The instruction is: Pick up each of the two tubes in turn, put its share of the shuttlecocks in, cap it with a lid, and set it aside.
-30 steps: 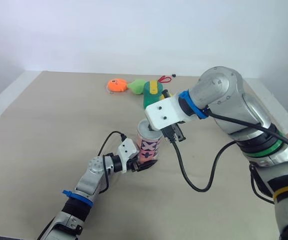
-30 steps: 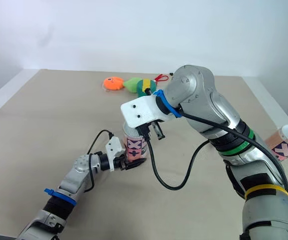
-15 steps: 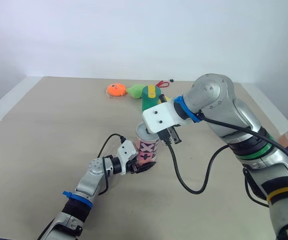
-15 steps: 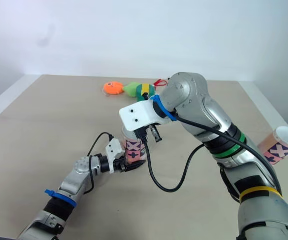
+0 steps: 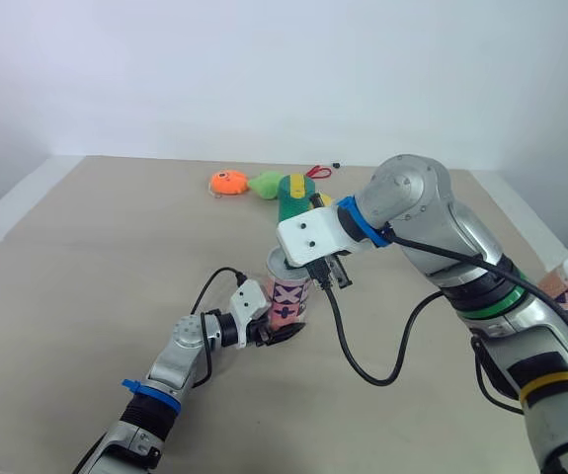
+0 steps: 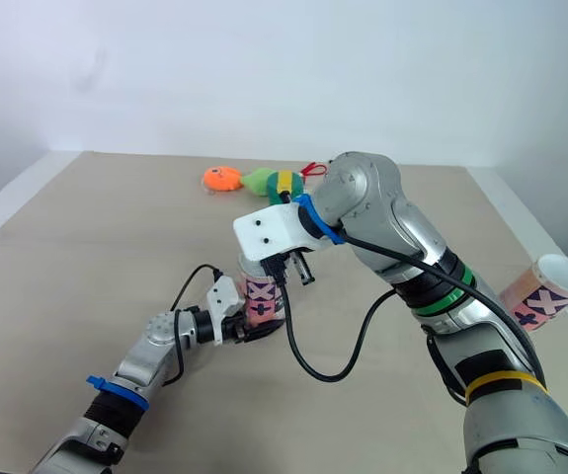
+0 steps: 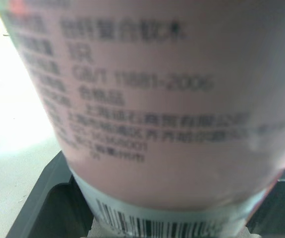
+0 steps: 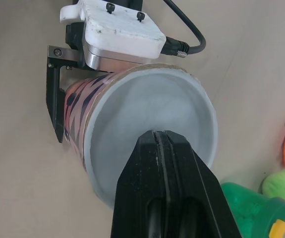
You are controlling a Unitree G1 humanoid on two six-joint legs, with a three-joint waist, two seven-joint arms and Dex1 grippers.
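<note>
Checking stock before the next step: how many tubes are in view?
2. One tube stands at centre, gripped low by the left pincer, with the shut right pincer over its capped top. The other tube stands upright, uncapped, by the right edge of the table.

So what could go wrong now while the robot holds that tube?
1. The right gripper hangs shut just above the tube. If it swings sideways, it might knock the rim and tip the tube, since the left gripper grips it only near the bottom.
2. The second tube stands upright, seemingly near the right edge of the table. A bump from the right arm could probably knock it off.
</note>
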